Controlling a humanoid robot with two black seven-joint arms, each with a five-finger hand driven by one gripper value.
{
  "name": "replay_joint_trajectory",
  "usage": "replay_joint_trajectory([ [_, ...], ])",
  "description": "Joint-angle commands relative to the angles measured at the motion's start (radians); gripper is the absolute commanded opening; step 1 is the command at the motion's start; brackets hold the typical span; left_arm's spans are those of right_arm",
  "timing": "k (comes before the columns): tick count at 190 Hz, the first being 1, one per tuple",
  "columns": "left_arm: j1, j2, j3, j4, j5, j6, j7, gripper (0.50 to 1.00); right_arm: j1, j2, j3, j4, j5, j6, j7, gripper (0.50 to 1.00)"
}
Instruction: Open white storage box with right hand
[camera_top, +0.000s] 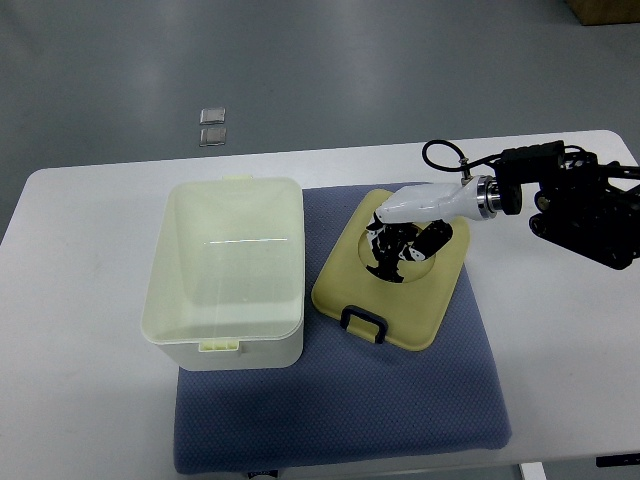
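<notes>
The white storage box (160, 300) stands open on the left part of a blue mat (340, 410), and its inside looks bare. Its pale yellow lid (400, 312) lies on the mat just right of the box, black handle (364, 322) toward the front. My right hand (405, 245) reaches in from the right and hangs over the round recess in the lid's middle. Its dark fingers (385, 262) are closing downward, touching or just above the lid. The left arm is not in view.
The mat lies on a white table (80, 330). My right forearm and its dark wrist housing (580, 205) stretch over the table's right side. Two small clear squares (212, 127) lie on the grey floor beyond the far edge.
</notes>
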Motion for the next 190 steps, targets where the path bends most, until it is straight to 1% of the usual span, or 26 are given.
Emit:
replay_joint_trajectory([
  [1, 0.000, 0.000, 0.000, 0.000, 0.000, 0.000, 0.000, 1.000, -0.003, 0.000, 0.002, 0.001, 0.004, 0.003, 0.000, 0.519],
  [2, 0.000, 0.000, 0.000, 0.000, 0.000, 0.000, 0.000, 1.000, -0.001, 0.000, 0.002, 0.001, 0.004, 0.005, 0.000, 0.539],
  [5, 0.000, 0.000, 0.000, 0.000, 0.000, 0.000, 0.000, 1.000, -0.001, 0.000, 0.002, 0.001, 0.004, 0.008, 0.000, 0.556],
  [6, 0.000, 0.000, 0.000, 0.000, 0.000, 0.000, 0.000, 1.000, -0.001, -0.001, 0.002, 0.001, 0.006, 0.008, 0.000, 0.580],
  [7, 0.000, 0.000, 0.000, 0.000, 0.000, 0.000, 0.000, 1.000, -0.001, -0.001, 0.002, 0.001, 0.006, 0.008, 0.000, 0.580],
  [8, 0.000, 0.000, 0.000, 0.000, 0.000, 0.000, 0.000, 1.000, -0.001, 0.000, 0.002, -0.001, 0.006, 0.010, 0.000, 0.602],
  [9, 0.000, 0.000, 0.000, 0.000, 0.000, 0.000, 0.000, 1.000, -0.001, 0.000, 0.002, -0.001, 0.006, 0.010, 0.000, 0.603],
  [10, 0.000, 0.000, 0.000, 0.000, 0.000, 0.000, 0.000, 1.000, -0.001, -0.001, 0.002, -0.001, 0.007, 0.010, 0.000, 0.629],
  [11, 0.000, 0.000, 0.000, 0.000, 0.000, 0.000, 0.000, 1.000, -0.001, -0.001, 0.002, -0.001, 0.007, 0.010, 0.000, 0.629],
  [12, 0.000, 0.000, 0.000, 0.000, 0.000, 0.000, 0.000, 1.000, -0.001, -0.001, 0.002, 0.001, 0.009, 0.011, 0.000, 0.664],
  [13, 0.000, 0.000, 0.000, 0.000, 0.000, 0.000, 0.000, 1.000, -0.001, -0.001, 0.002, 0.001, 0.009, 0.011, 0.000, 0.664],
  [14, 0.000, 0.000, 0.000, 0.000, 0.000, 0.000, 0.000, 1.000, -0.003, -0.003, 0.003, 0.001, 0.010, 0.013, 0.000, 0.708],
  [15, 0.000, 0.000, 0.000, 0.000, 0.000, 0.000, 0.000, 1.000, -0.003, -0.003, 0.003, 0.001, 0.010, 0.013, 0.000, 0.709],
  [16, 0.000, 0.000, 0.000, 0.000, 0.000, 0.000, 0.000, 1.000, -0.001, -0.004, 0.003, -0.001, 0.012, 0.013, 0.000, 0.762],
  [17, 0.000, 0.000, 0.000, 0.000, 0.000, 0.000, 0.000, 1.000, -0.001, -0.005, 0.003, -0.001, 0.012, 0.013, 0.000, 0.762],
  [18, 0.000, 0.000, 0.000, 0.000, 0.000, 0.000, 0.000, 1.000, -0.001, -0.005, 0.005, -0.001, 0.013, 0.014, 0.000, 0.809],
  [19, 0.000, 0.000, 0.000, 0.000, 0.000, 0.000, 0.000, 1.000, -0.001, -0.005, 0.005, -0.001, 0.013, 0.014, 0.000, 0.809],
  [20, 0.000, 0.000, 0.000, 0.000, 0.000, 0.000, 0.000, 1.000, -0.003, -0.005, 0.005, -0.001, 0.013, 0.014, 0.000, 0.852],
  [22, 0.000, 0.000, 0.000, 0.000, 0.000, 0.000, 0.000, 1.000, -0.003, -0.005, 0.005, -0.001, 0.013, 0.014, 0.000, 0.852],
  [23, 0.000, 0.000, 0.000, 0.000, 0.000, 0.000, 0.000, 1.000, -0.001, -0.005, 0.005, -0.001, 0.013, 0.014, 0.000, 0.876],
  [25, 0.000, 0.000, 0.000, 0.000, 0.000, 0.000, 0.000, 1.000, -0.001, -0.005, 0.005, -0.001, 0.015, 0.014, 0.000, 0.889],
  [40, 0.000, 0.000, 0.000, 0.000, 0.000, 0.000, 0.000, 1.000, -0.003, -0.008, 0.011, -0.001, 0.016, 0.019, 0.000, 0.899],
  [61, 0.000, 0.000, 0.000, 0.000, 0.000, 0.000, 0.000, 1.000, -0.001, -0.014, 0.017, -0.001, 0.064, 0.056, 0.000, 0.911],
  [98, 0.000, 0.000, 0.000, 0.000, 0.000, 0.000, 0.000, 1.000, 0.002, -0.020, 0.026, -0.004, 0.242, 0.082, 0.000, 0.919],
  [164, 0.000, 0.000, 0.000, 0.000, 0.000, 0.000, 0.000, 1.000, -0.098, 0.015, 0.161, -0.042, 0.915, 0.085, 0.000, 0.921],
  [190, 0.000, 0.000, 0.000, 0.000, 0.000, 0.000, 0.000, 1.000, -0.158, 0.071, 0.249, -0.127, 1.201, 0.066, 0.000, 0.921],
])
